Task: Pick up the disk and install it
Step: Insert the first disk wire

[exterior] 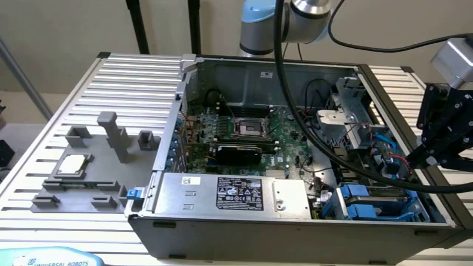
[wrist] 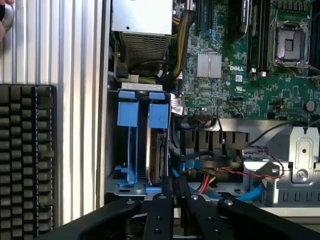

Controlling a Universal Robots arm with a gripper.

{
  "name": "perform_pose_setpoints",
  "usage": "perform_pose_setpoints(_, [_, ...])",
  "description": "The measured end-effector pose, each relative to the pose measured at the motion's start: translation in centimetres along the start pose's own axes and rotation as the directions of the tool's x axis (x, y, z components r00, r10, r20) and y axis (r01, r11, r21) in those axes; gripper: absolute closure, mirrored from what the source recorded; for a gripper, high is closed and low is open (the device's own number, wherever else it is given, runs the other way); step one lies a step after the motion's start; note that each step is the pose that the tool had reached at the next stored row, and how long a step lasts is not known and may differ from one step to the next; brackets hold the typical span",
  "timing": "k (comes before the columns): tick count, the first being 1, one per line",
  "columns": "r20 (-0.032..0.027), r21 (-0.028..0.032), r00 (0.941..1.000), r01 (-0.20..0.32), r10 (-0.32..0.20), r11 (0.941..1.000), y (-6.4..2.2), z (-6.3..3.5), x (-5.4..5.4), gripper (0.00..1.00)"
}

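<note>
Table [exterior: 133, 77]: ribbed aluminium slats, spanning the exterior view from its left edge to its right edge under everything else.
Computer case [exterior: 296, 233]: grey tower lying open on its side, filling the centre and the exterior view's right.
Robot arm [exterior: 258, 27]: blue and silver joint at the top centre of the exterior view, behind the case.
Motherboard [exterior: 288, 149]: green board in the middle of the case, with a square socket [exterior: 250, 128] near its centre.
Power supply [exterior: 236, 193]: silver box with a black label, along the case's near wall, lower centre.
Fixture [exterior: 81, 191]: grey plastic holder with upright posts, on the table at the exterior view's left.
Gripper [exterior: 428, 155]: black, hanging over the case's right side at the exterior view's right edge. In the wrist view its fingers [wrist: 161, 200] are drawn close together, their tips over the near end of the cage.
Drive cage [wrist: 122, 175]: blue plastic, in the case's lower right corner.
Disk [wrist: 160, 150]: standing on edge in the drive cage, its blue tab beside a second blue tab.
Processor chip [exterior: 72, 164]: small silver square resting on the fixture.
</note>
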State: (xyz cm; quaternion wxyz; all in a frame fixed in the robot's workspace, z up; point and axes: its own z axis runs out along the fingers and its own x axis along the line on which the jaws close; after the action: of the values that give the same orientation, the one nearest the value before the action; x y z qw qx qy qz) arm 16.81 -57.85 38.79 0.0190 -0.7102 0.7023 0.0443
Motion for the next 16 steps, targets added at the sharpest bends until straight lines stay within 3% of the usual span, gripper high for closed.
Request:
perform_pose_setpoints(8, [-0.0003, -0.001, 0.9999, 0.012, -0.012, 0.9999, -0.31, 1.55, -1.2, 0.82])
perform_pose_setpoints(16, [-0.0013, -0.0024, 0.9996, 0.027, -0.027, 0.9996, 0.01, 3.0, -1.1, 0.82])
